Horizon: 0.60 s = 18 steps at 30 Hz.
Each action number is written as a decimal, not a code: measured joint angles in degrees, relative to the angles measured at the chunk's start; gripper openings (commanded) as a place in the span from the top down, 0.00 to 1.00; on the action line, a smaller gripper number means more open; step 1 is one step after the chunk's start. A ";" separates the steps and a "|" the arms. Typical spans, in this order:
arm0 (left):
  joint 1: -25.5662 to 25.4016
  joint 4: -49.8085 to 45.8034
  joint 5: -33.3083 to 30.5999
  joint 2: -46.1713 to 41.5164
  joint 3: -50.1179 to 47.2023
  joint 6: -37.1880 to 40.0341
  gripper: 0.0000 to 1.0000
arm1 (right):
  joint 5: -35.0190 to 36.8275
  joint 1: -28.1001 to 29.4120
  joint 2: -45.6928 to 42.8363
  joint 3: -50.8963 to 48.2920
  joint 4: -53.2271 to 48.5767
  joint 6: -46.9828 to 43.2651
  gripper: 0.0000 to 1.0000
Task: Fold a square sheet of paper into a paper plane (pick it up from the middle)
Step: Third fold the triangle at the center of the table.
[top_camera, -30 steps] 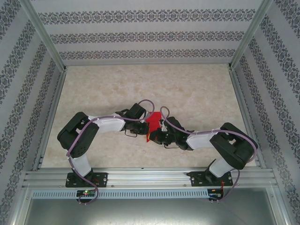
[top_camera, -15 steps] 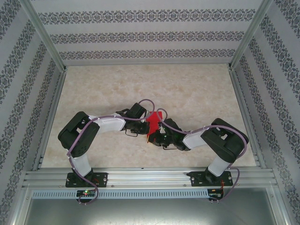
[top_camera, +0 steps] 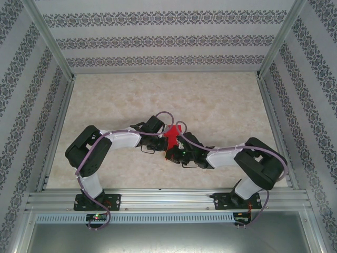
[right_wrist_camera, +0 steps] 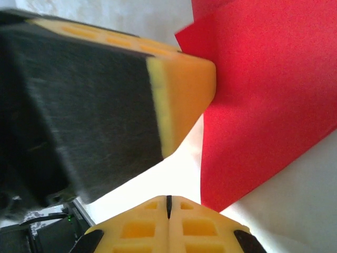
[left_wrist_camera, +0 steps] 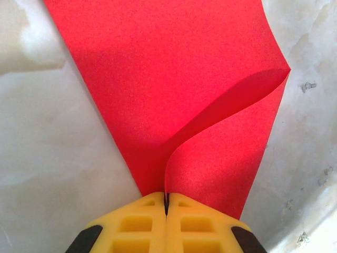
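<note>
The square sheet of paper is bright red and partly folded, lying at the middle of the table between both grippers. In the left wrist view my left gripper is shut on the paper's near corner, where a flap curls up from the lower layer. My left gripper sits at the sheet's left side. My right gripper is shut with nothing between its yellow fingers, and the paper's edge lies just to its right. The right gripper is over the sheet's lower part. The left gripper's yellow finger crosses close in front of it.
The marble-patterned table stretches back behind the arms. Patterned walls and aluminium posts close in the back and sides. A metal rail carrying both arm bases runs along the near edge.
The right gripper has moved in towards the left gripper, over the lower part of the red paper, so less red shows from above. The left arm has held still.
</note>
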 measured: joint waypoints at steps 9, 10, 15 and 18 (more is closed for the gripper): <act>0.00 0.00 0.00 0.04 0.07 -0.13 0.99 | -1.20 0.22 4.79 3.10 -2.82 0.20 1.00; 0.00 0.00 0.00 0.04 0.07 -0.20 0.99 | -1.18 0.22 4.74 3.30 -3.15 0.11 1.00; 0.00 0.00 -0.02 0.04 0.07 -0.20 0.99 | 0.02 0.20 0.92 3.54 -8.00 -0.42 1.00; 0.00 0.00 -0.02 0.04 0.09 -0.20 0.99 | 0.13 0.20 -2.56 3.56 -8.55 -0.98 1.00</act>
